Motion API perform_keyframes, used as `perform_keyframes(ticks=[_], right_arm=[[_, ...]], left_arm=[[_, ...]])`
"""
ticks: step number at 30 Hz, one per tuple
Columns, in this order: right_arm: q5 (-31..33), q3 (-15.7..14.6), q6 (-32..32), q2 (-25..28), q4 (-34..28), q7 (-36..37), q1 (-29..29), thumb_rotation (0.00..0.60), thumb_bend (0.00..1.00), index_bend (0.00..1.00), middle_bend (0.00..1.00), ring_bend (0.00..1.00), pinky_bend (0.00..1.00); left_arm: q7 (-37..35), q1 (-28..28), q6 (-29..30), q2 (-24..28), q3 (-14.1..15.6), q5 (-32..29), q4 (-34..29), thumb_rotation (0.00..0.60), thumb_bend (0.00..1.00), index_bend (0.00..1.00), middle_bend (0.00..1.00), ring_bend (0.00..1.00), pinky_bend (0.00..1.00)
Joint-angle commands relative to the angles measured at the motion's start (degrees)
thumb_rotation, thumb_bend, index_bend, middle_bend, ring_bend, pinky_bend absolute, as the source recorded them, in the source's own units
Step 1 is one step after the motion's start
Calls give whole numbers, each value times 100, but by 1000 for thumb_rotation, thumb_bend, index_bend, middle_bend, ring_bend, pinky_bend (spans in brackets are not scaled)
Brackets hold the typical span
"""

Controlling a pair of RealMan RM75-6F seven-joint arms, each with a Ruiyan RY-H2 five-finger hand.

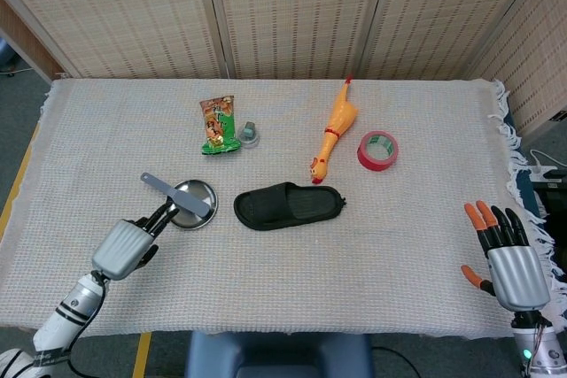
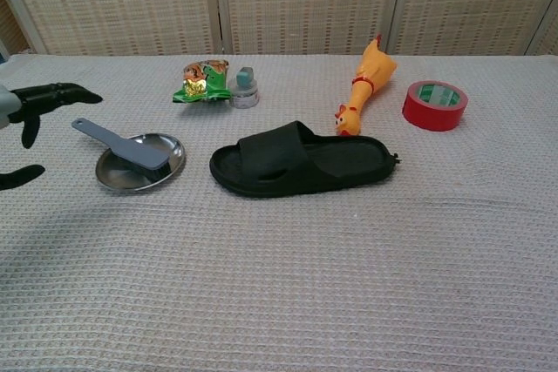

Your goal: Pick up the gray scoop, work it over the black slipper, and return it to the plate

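Observation:
The gray scoop (image 1: 178, 194) (image 2: 122, 145) lies on the round metal plate (image 1: 197, 192) (image 2: 166, 161), its handle sticking out to the upper left. The black slipper (image 1: 288, 205) (image 2: 301, 161) lies just right of the plate. My left hand (image 1: 131, 240) (image 2: 39, 102) hovers open close to the plate's left side, fingers spread and pointing toward the scoop, touching nothing. My right hand (image 1: 507, 252) is open at the table's front right corner, far from the slipper.
At the back stand a green snack bag (image 1: 217, 126), a small gray bottle (image 1: 250, 135), a yellow rubber chicken (image 1: 334, 130) and a red tape roll (image 1: 378, 150). The cloth-covered table (image 1: 399, 245) has fringe along its right edge.

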Motion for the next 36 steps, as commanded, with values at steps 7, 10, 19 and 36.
perform_keyframes(ticks=[7, 10, 19, 36], right_arm=[[151, 21, -245, -57, 119, -28, 82, 600, 64, 0, 0, 0, 0], [243, 43, -311, -78, 151, -140, 96, 600, 65, 0, 0, 0, 0], [328, -5, -495, -14, 41, -81, 127, 600, 65, 0, 0, 0, 0], [358, -45, -588, 29, -27, -66, 148, 600, 65, 0, 0, 0, 0]], left_arm=[[296, -991, -986, -830, -274, -348, 1146, 600, 420, 84, 125, 537, 844], [324, -1170, -1167, -953, -248, -392, 1502, 600, 420, 96, 122, 537, 844], [138, -1482, -1436, -1216, -82, -486, 2182, 600, 419, 123, 125, 537, 844], [275, -1723, -1745, -1392, 40, -906, 2578, 600, 420, 168, 179, 537, 844]])
